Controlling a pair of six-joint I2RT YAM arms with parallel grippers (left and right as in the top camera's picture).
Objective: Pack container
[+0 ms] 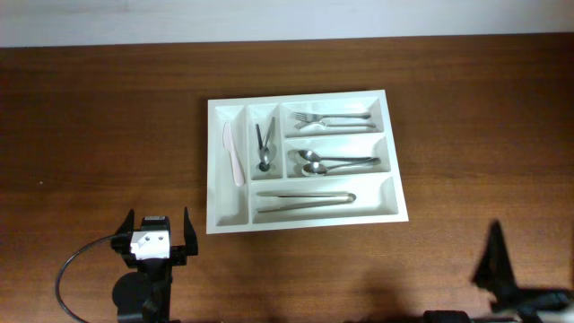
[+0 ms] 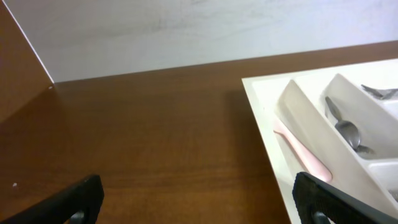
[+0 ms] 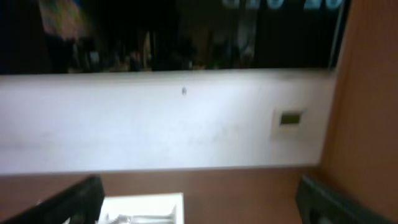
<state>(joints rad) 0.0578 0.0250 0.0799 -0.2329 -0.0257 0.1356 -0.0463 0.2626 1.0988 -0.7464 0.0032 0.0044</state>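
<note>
The container is a large white cutlery tray in the middle of the brown table. It holds a pale knife, small utensils, forks, spoons and tongs, each kind in its own compartment. My left gripper stands open near the table's front edge, left of the tray's near corner, with nothing between its fingers. In the left wrist view the gripper faces bare wood, with the tray rim and knife at right. My right gripper is open and empty at front right, and its wrist view shows the tray low down.
A black cable loops beside the left arm's base. A pale wall runs behind the table's far edge. Bare wood lies on all sides of the tray.
</note>
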